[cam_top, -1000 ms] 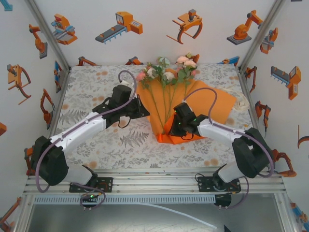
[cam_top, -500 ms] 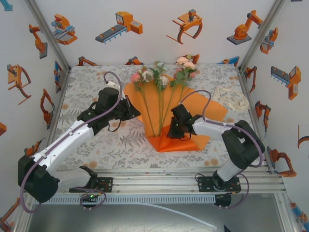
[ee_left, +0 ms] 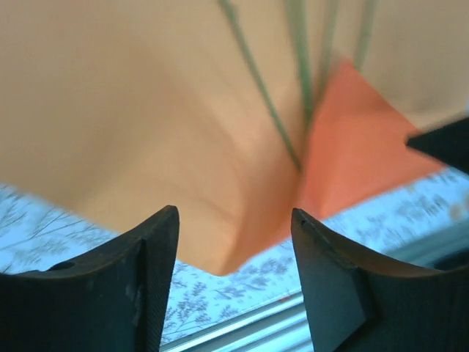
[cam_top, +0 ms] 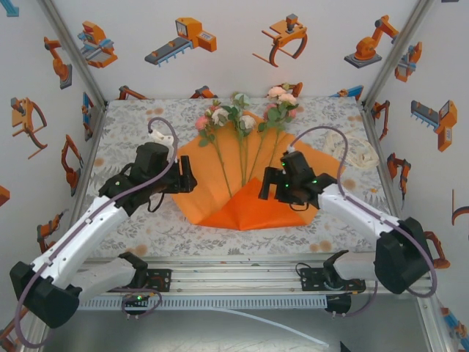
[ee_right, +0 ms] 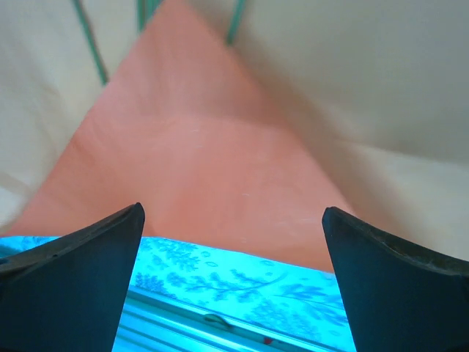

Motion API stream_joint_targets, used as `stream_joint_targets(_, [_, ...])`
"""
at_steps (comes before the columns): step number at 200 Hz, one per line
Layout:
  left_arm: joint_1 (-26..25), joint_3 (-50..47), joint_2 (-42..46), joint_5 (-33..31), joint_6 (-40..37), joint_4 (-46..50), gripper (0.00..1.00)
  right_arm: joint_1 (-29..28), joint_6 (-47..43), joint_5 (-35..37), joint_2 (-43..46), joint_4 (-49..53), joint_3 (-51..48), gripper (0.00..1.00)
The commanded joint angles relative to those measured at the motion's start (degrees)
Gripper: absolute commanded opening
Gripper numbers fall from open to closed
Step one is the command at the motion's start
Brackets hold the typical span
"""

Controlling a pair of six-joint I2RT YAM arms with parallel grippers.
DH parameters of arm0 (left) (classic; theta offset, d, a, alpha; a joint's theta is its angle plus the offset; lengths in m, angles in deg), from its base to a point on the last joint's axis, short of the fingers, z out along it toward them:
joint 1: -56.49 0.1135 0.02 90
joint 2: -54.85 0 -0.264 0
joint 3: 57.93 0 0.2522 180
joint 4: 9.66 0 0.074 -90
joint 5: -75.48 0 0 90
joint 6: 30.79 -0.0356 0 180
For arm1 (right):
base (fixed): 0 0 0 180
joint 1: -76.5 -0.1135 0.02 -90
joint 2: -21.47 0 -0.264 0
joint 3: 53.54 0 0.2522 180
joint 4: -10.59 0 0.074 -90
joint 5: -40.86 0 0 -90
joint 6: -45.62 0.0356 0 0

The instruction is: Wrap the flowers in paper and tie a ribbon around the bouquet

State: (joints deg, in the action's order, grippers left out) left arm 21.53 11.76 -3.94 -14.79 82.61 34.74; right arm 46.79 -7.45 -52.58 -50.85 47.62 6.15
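The orange paper [cam_top: 231, 209] lies spread on the table with its bottom corner folded up. The flowers [cam_top: 245, 117] lie on it, blooms toward the back and stems running down to the fold. My left gripper [cam_top: 187, 177] is open at the paper's left edge, holding nothing. In the left wrist view the gripper [ee_left: 234, 215] stands just short of the paper [ee_left: 146, 125], with green stems [ee_left: 267, 110] beyond. My right gripper [cam_top: 269, 188] is open wide over the paper's right half. In the right wrist view the gripper [ee_right: 233, 211] frames the folded flap [ee_right: 198, 161]. The ribbon [cam_top: 355, 150] lies bunched at the right.
A floral tablecloth [cam_top: 139, 132] covers the table. The metal rail [cam_top: 234, 275] at the near edge runs close below the paper's fold. Walls with robot prints enclose the left, back and right sides.
Both grippers have opened and let go of the paper. The paper, already spread wide, has opened out further to the left. Both arms have drawn apart, away from the stems.
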Motion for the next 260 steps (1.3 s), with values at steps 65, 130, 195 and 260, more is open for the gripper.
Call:
stream_joint_targets(65, [-8.14,-5.89,-22.79,16.89,-4.79,-8.82,0.8,5.29,-10.88,-13.28,-4.15,4.69,-5.88,0.83])
stream_joint_targets(130, [-10.05,-10.5,-23.95,21.5,-0.02,-16.16,0.37,5.36,-12.76,-7.56,0.15,5.01,-5.11,0.99])
stream_joint_targets(195, [-10.13,-15.75,-15.84,19.93,4.15,-19.11,0.04,5.36,-14.01,-22.8,-2.5,-6.96,-8.04,0.74])
stream_joint_targets(260, [-19.66,-20.68,-3.44,11.13,12.06,-17.44,0.0,5.2,-5.33,-25.64,20.26,-2.54,-17.22,0.06])
